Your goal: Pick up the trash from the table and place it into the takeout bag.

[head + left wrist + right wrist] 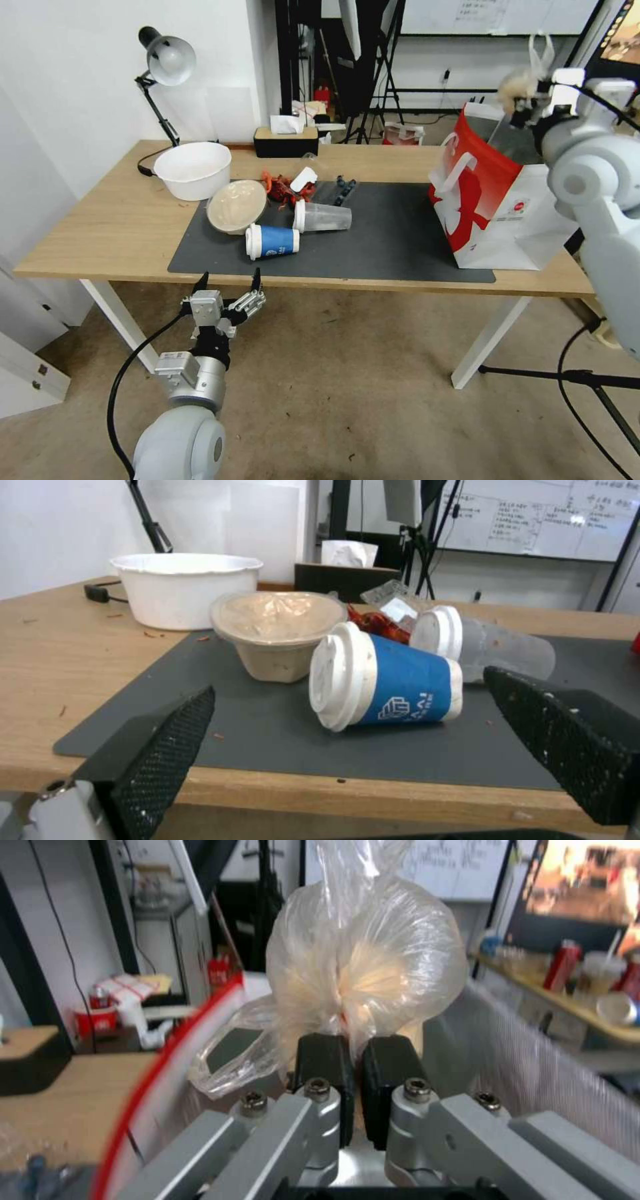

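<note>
On the table (100, 233), on its dark mat, lie a beige bowl (236, 205), a white-lidded blue paper cup (272, 241) on its side, a clear plastic cup (323, 217) on its side and red leftovers (287, 188). My left gripper (230, 275) hangs open just in front of the table's front edge, facing the blue cup (387, 682) and apart from it. My right gripper (355, 1050) is shut on a small clear plastic bag of food (367, 970), held above the open mouth of the takeout bag (490, 200) at the table's right end.
A large white bowl (193, 170), a desk lamp (167, 60) and a black tissue box (285, 141) stand at the back of the table. Several small dark bits (343, 189) lie on the mat. Tripods stand behind and to the right.
</note>
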